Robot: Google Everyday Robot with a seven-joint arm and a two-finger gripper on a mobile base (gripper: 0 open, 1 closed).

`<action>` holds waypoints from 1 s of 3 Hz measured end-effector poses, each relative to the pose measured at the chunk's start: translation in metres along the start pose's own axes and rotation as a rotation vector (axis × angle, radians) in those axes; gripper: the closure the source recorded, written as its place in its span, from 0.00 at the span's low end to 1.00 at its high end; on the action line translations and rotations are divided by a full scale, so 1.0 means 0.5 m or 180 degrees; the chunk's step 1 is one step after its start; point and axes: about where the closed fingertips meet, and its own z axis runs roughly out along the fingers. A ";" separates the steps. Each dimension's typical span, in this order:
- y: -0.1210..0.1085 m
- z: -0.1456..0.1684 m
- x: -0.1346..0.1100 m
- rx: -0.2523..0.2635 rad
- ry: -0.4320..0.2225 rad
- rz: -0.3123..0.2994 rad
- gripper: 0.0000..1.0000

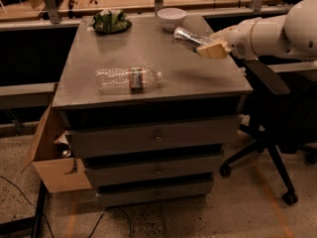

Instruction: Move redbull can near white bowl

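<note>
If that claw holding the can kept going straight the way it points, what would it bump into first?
Hard to say. The gripper is shut on the redbull can above the table, but depth is unclear, so what it would meet first can't be told.

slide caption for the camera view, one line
Gripper holds the redbull can tilted above the table, short of the white bowl.

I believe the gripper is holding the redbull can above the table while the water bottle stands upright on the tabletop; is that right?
Not quite. The water bottle is not upright; it lies on its side on the tabletop, as the camera view shows. The rest is right: the gripper is holding the redbull can above the table.
</note>
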 end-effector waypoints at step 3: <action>-0.152 0.223 -0.095 0.0971 -0.0126 0.0533 1.00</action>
